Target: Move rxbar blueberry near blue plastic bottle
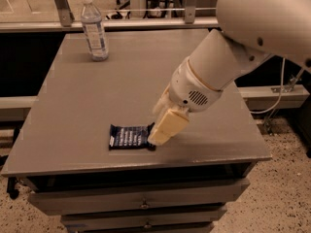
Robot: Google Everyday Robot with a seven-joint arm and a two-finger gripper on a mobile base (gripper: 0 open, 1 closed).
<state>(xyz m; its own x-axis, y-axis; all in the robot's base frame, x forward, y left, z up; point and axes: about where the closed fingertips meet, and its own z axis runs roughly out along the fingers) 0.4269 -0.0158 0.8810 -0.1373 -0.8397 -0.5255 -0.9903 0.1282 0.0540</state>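
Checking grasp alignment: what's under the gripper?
The right end of the bar, flat on the table. The gripper covers that end, so contact can't be seen; the rest of the bar shows.

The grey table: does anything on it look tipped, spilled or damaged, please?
Nothing stands out: the clear plastic bottle stands upright far left, the dark blue wrapped bar lies flat, with the gripper at its right end.

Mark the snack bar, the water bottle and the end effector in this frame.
snack bar (pixel 129 136), camera view, middle of the dark wrapper.
water bottle (pixel 95 37), camera view, on its label.
end effector (pixel 156 139), camera view, lower tip, at the snack bar's right end.
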